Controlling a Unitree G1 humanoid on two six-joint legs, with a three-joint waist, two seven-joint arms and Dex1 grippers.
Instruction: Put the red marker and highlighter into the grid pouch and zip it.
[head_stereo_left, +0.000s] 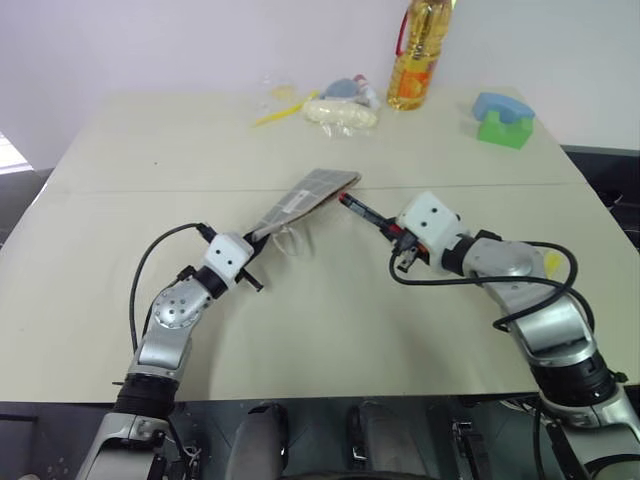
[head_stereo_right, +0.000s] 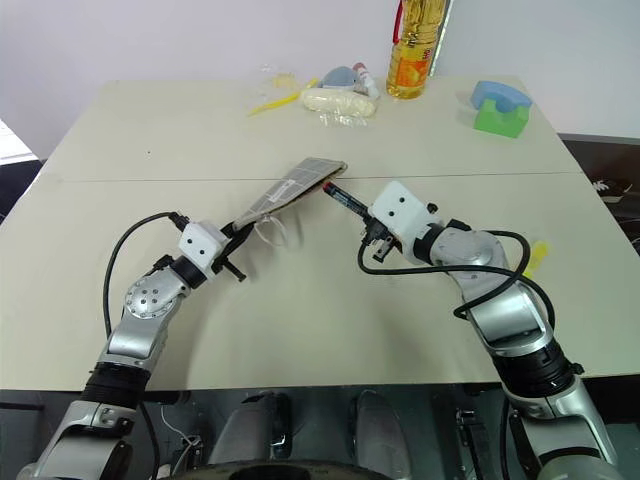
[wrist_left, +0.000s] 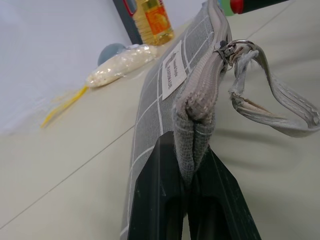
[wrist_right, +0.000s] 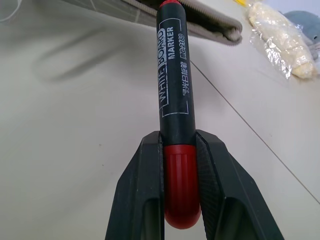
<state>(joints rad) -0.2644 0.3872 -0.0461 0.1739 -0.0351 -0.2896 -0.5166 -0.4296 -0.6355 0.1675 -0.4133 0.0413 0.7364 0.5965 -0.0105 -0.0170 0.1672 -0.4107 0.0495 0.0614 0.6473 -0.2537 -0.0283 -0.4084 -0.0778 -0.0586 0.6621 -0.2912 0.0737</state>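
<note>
Red marker (wrist_right: 176, 90) is clamped at its red end in the right claw (head_stereo_left: 403, 247), tip aimed at the far end of the grid pouch (head_stereo_left: 305, 197), which is held off the table (head_stereo_left: 330, 330) by its near corner, pinched tight in the left claw (head_stereo_left: 246, 243); the highlighter cannot be picked out. From the left wrist view the zipper looks closed along most of the edge, ring pull (wrist_left: 235, 47) near the held corner, so the mouth may be too narrow. Likely failures: the tip is jammed against fabric, or the floppy one-corner-held pouch is pushed aside.
</note>
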